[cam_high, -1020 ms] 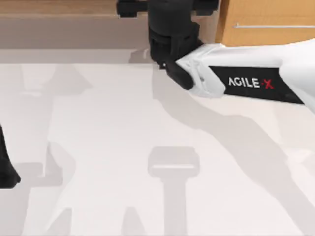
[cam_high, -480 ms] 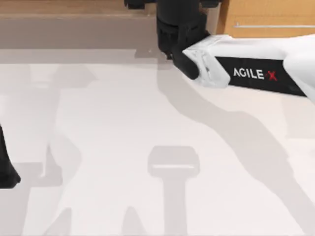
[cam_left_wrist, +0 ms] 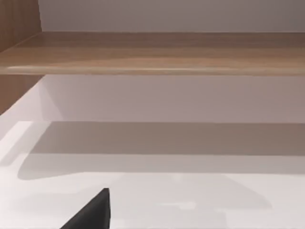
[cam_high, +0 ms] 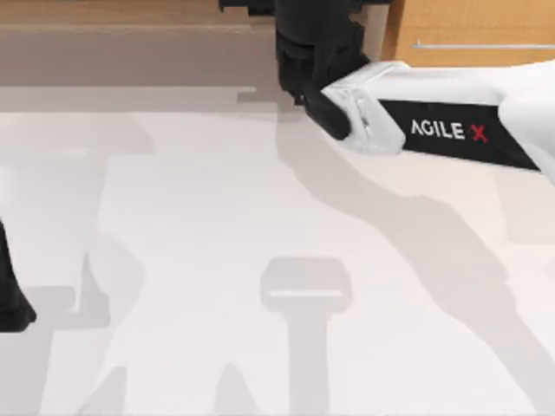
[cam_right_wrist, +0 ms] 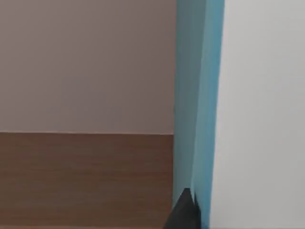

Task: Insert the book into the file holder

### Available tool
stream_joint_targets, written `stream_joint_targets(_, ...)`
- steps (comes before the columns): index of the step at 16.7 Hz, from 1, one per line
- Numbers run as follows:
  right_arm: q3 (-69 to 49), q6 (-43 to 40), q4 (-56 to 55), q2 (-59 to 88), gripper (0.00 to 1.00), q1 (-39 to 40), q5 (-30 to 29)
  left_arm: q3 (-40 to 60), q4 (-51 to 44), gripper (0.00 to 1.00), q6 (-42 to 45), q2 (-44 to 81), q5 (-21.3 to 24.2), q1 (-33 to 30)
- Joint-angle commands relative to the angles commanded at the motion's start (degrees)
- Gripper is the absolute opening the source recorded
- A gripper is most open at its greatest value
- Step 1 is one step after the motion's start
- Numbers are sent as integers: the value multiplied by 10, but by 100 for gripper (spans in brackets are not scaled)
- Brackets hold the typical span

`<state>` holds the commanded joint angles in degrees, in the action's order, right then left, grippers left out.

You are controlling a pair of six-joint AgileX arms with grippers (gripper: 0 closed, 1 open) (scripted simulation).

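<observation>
The book (cam_right_wrist: pixel 198 95) is a light-blue slab standing on edge in the right wrist view, running the height of the picture. A black fingertip (cam_right_wrist: pixel 183 210) of my right gripper presses against its lower end. In the top view my right gripper (cam_high: pixel 314 48) is a black mass at the far edge of the table, at the middle, at the end of the white arm (cam_high: pixel 434 130); the book is hidden under it there. My left arm (cam_high: pixel 10 295) stays parked at the left edge, and a black corner of its gripper (cam_left_wrist: pixel 93 214) shows in its wrist view. The file holder is out of view.
The white tabletop (cam_high: pixel 191 243) carries only shadows. A wooden cabinet with a metal handle (cam_high: pixel 468 35) stands at the far right. A wooden ledge (cam_left_wrist: pixel 152 52) runs along the back wall above the table's far edge.
My right arm has moved a little to the right and toward the far edge, then almost stopped. The left arm has stayed still.
</observation>
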<state>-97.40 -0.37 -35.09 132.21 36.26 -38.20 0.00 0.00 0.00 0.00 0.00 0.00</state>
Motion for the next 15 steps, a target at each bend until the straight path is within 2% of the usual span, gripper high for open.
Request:
stream_joint_targets(3,0,0,0,0,2,0,0,0,0,100,0,0,0,0)
stream_joint_targets(4,0,0,0,0,0,0,0,0,0,100,0,0,0,0)
stream_joint_targets(15,-3,15,-2,-3,0,21,-1,0,0,100,0,0,0,0)
